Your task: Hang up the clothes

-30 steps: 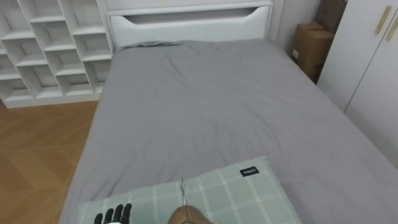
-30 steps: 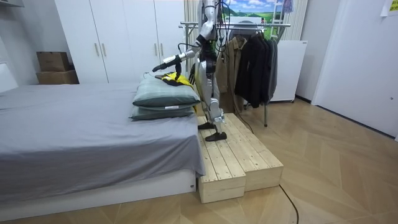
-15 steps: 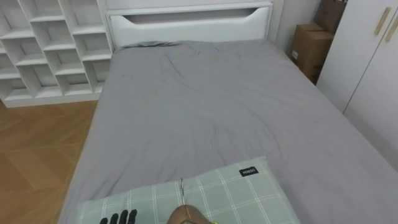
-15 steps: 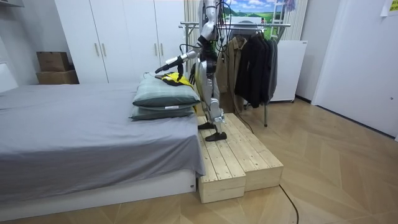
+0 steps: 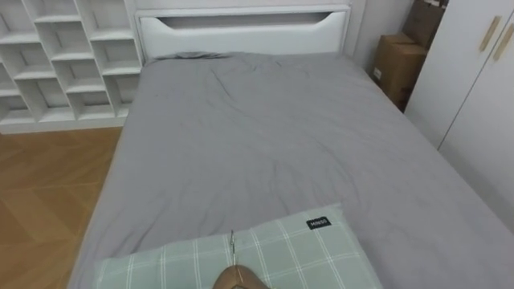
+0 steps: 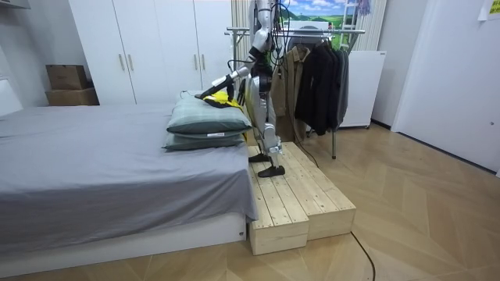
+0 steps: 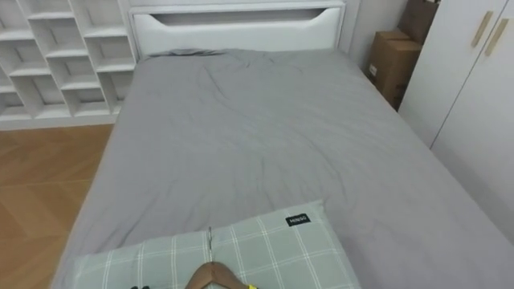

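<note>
Wooden hanger lies at six o'clock on the plaid pillow. The left robot hand is by the yellow garment, open. Likely next: grasp and lift.

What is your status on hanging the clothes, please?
Left hand low at yellow garment on the pillows, open. Wooden hanger beside it, not yet hung. Clothes rack behind the robot, no obstacle seen.

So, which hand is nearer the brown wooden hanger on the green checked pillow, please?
Left. The left hand sits just left of the wooden hanger; I cannot place the right hand.
</note>
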`<state>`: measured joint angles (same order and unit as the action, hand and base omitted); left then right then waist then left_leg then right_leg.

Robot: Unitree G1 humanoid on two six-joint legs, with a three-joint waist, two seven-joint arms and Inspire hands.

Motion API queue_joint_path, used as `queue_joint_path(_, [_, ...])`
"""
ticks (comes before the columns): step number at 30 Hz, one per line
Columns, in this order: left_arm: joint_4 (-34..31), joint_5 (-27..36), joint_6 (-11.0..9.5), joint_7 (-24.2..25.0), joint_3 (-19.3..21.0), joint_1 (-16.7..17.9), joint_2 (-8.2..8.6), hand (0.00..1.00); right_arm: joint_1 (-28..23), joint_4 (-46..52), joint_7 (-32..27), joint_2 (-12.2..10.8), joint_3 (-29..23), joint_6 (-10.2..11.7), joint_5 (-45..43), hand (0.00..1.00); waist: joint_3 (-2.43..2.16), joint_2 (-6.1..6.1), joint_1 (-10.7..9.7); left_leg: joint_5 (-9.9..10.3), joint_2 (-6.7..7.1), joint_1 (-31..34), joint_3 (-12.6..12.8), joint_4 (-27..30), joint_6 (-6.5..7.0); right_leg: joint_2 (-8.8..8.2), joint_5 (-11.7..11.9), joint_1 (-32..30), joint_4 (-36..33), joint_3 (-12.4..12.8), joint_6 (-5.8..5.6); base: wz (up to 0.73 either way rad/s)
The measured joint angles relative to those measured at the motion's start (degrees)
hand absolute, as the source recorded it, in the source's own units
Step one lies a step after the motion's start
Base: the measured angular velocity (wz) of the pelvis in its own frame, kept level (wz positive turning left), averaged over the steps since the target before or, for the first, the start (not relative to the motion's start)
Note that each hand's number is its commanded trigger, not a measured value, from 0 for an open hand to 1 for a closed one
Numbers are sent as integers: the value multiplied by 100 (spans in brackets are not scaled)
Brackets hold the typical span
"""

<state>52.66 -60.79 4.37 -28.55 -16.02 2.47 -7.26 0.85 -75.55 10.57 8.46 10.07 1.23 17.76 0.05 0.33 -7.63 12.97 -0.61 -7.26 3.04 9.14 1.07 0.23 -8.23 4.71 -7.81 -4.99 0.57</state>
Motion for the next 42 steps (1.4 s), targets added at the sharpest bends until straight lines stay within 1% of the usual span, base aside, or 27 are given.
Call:
queue_joint_path(3, [25, 6, -12, 0, 0, 0, 9, 0, 18, 1, 0, -4, 9, 0, 0, 0, 3, 5, 2, 0, 0, 21, 1, 0, 0, 0, 0, -21, 0, 0, 0, 0])
queue_joint_path(7, [28, 57, -9, -12, 0, -21, 33, 0, 90, 15, -15, -10, 213, -3, -12, 0, 1, -2, 11, -5, -1, 170, 6, 7, 8, 0, 1, -199, -67, -8, 1, 0])
queue_joint_path(9, [78, 62, -9, -44, -1, -76, 80, 0, 168, 7, 15, -16, 327, -6, -45, 0, 17, -16, 7, -15, 0, 238, 8, 8, 23, -4, 1, -280, -91, -27, 1, 0])
queue_joint_path(11, [246, 59, -10, -68, 4, -233, 182, 0, 273, -39, 52, -34, 462, -5, -47, 0, 28, -35, 20, -24, 1, 357, 3, 36, 33, -19, 7, -387, -116, -61, 8, 5])
queue_joint_path(13, [305, 62, -11, -67, 6, -402, 208, 0, 388, -103, 72, -63, 552, -6, -72, 0, 32, -39, 32, -37, -2, 486, 1, 49, 45, -17, 46, -513, -110, -64, 9, 0])
queue_joint_path(14, [412, 129, -17, -68, 5, -559, 211, 0, 488, -194, 77, -98, 578, -6, -116, 0, 38, -44, 38, -63, -1, 568, 3, 44, 47, -17, 78, -588, -101, -58, 11, -4])
queue_joint_path(18, [717, 415, -25, -78, 2, -934, 220, 0, 645, -247, 73, -160, 763, -15, -228, 0, 55, -61, 58, -88, -3, 732, 23, 40, 49, -18, 125, -778, -96, -49, 19, -5])
queue_joint_path(20, [988, 628, -83, -127, -3, -1210, 223, 0, 774, -256, 84, -190, 820, -16, -240, 0, 72, -70, 141, -122, -8, 877, 92, 40, 51, -16, 178, -950, -92, -2, 25, -13])
queue_joint_path(21, [1054, 685, -87, -128, -7, -1271, 224, 0, 814, -270, 83, -195, 879, -16, -246, 0, 77, -68, 152, -124, -12, 909, 99, 40, 52, -13, 189, -985, -91, 4, 28, -9])
queue_joint_path(22, [1189, 843, -104, -129, -35, -1396, 223, 0, 906, -340, 83, -219, 953, -12, -249, 0, 111, -76, 152, -132, -11, 959, 96, 43, 54, -15, 196, -1005, -82, 1, 27, 0])
queue_joint_path(23, [1287, 951, -124, -129, -54, -1489, 223, 0, 967, -374, 85, -229, 1009, -12, -248, 0, 119, -79, 156, -134, -8, 1001, 95, 44, 55, -19, 200, -1051, -86, -8, 28, 0])
queue_joint_path(27, [1301, 1076, -210, -131, 7, -1733, 178, 0, 1132, -450, 85, -233, 1007, -5, -235, 0, 132, -97, 167, -216, 13, 1283, 75, 44, 67, -37, 267, -1343, -87, -12, 29, 4])
queue_joint_path(29, [1303, 1189, -245, -132, 26, -1837, 107, 0, 1165, -471, 85, -230, 1008, -5, -236, 0, 149, -125, 167, -237, 13, 1369, 80, 38, 64, -34, 288, -1430, -85, -4, 38, -2])
queue_joint_path(33, [1314, 1185, -358, -130, 151, -1871, 51, 0, 1139, -501, 97, -188, 1006, -10, -230, 0, 157, -139, 162, -238, 10, 1420, 86, 41, 62, -29, 297, -1492, -86, 6, 44, 0])
queue_joint_path(35, [1360, 1233, -432, -131, 183, -1930, -22, 0, 1139, -502, 79, -142, 1000, -14, -229, 0, 159, -157, 140, -272, 14, 1515, 80, 44, 57, -35, 330, -1587, -88, -1, 50, 0])
queue_joint_path(37, [1364, 1408, -438, -131, 187, -1981, -31, 0, 1131, -502, 48, -108, 999, -31, -230, 0, 160, -178, 84, -298, 22, 1569, 59, 45, 56, -45, 334, -1623, -93, -30, 52, 7])
queue_joint_path(39, [1388, 1421, -437, -130, 242, -2059, -66, 0, 1155, -495, 31, -105, 1000, -69, -232, 0, 156, -227, 43, -327, 25, 1632, 54, 47, 51, -49, 339, -1702, -128, -33, 60, 5])
queue_joint_path(42, [1388, 1516, -451, -129, 260, -2087, -92, 0, 1159, -495, 19, -106, 1001, -71, -225, 0, 156, -242, -3, -354, 36, 1673, 13, 49, 50, -62, 347, -1731, -137, -68, 64, 7])
